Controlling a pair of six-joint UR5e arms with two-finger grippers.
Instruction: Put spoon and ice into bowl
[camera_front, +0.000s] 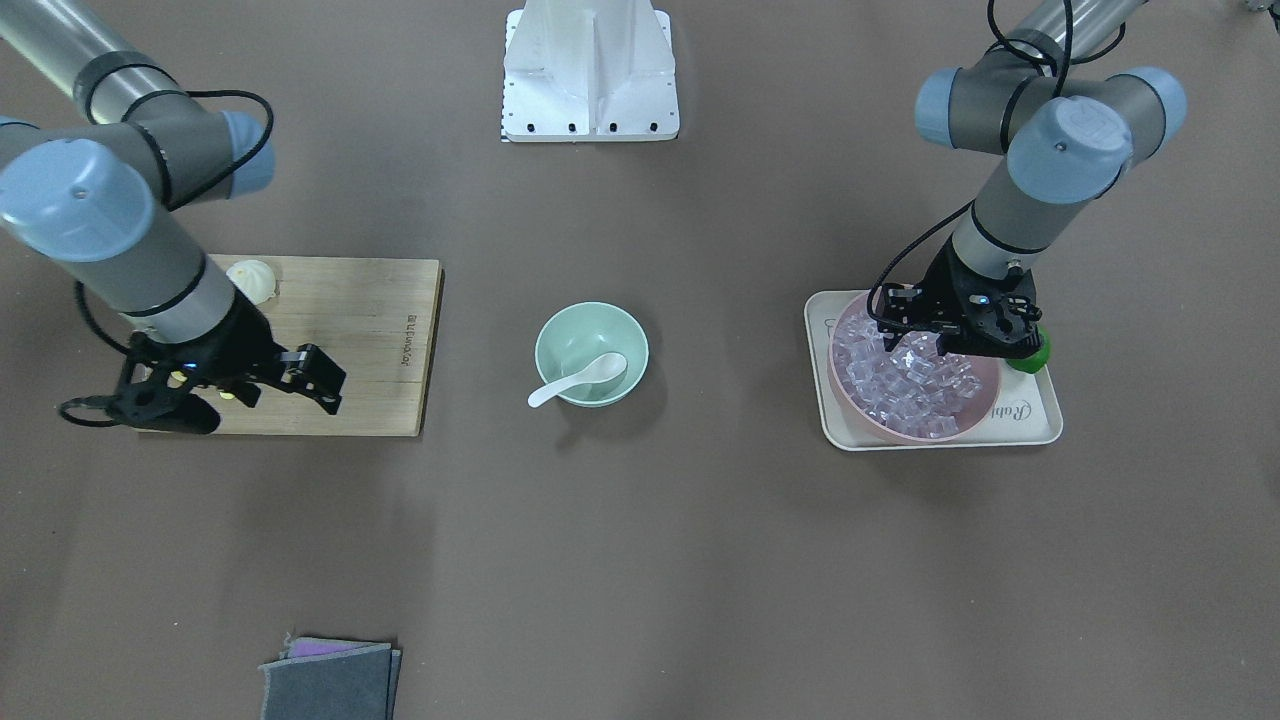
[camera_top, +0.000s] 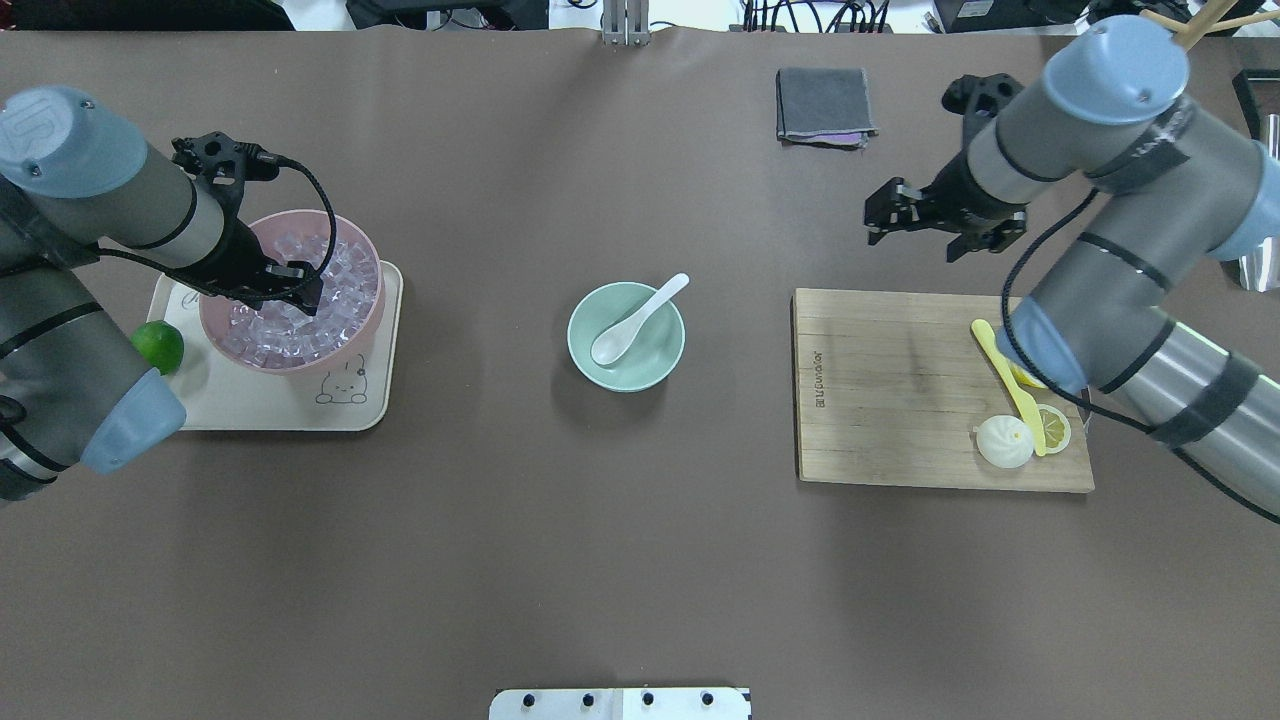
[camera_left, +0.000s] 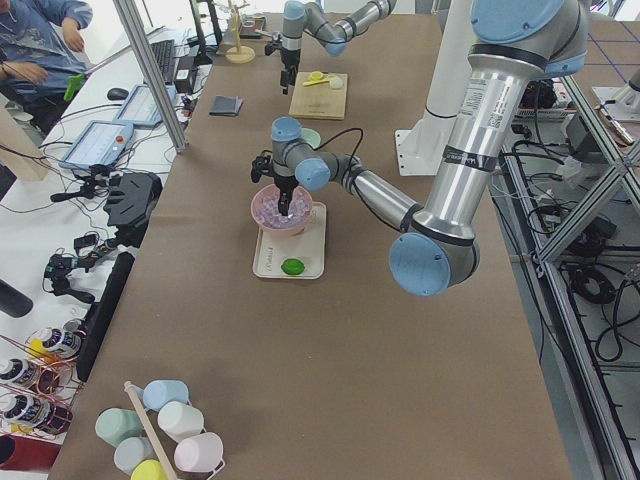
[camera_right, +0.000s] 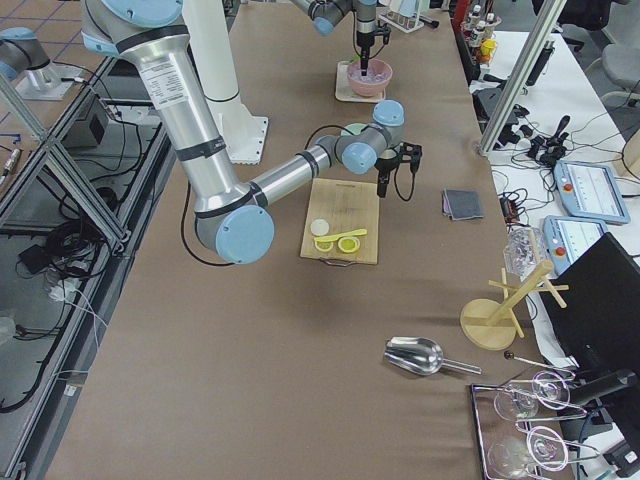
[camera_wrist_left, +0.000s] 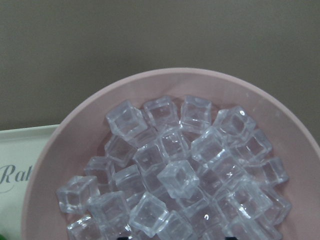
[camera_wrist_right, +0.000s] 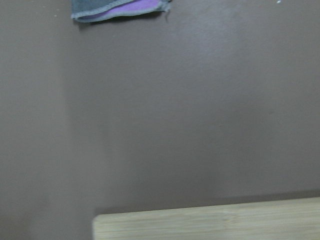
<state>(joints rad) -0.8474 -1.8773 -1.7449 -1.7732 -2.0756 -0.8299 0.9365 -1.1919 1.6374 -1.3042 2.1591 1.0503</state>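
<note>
The white spoon (camera_top: 635, 322) lies in the mint-green bowl (camera_top: 580, 345) at the table's middle, its handle over the rim; both also show in the front view, spoon (camera_front: 585, 378) and bowl (camera_front: 560, 325). Only the spoon shows in the bowl. The ice (camera_wrist_left: 177, 177) is a heap of clear cubes in the pink bowl (camera_top: 215, 325). My left gripper (camera_top: 292, 292) is above that heap. The left wrist view shows its fingertips (camera_wrist_left: 232, 236) spread apart at the bottom edge, open. My right gripper (camera_top: 885, 215) hangs open and empty above the table beyond the cutting board.
The pink bowl stands on a cream tray (camera_top: 260, 410) with a green lime (camera_top: 158, 345). The wooden cutting board (camera_top: 900, 400) carries a yellow knife (camera_top: 1005, 380), a white bun (camera_top: 1003, 442) and a lemon slice (camera_top: 1053, 428). A grey cloth (camera_top: 823, 105) lies at the far side.
</note>
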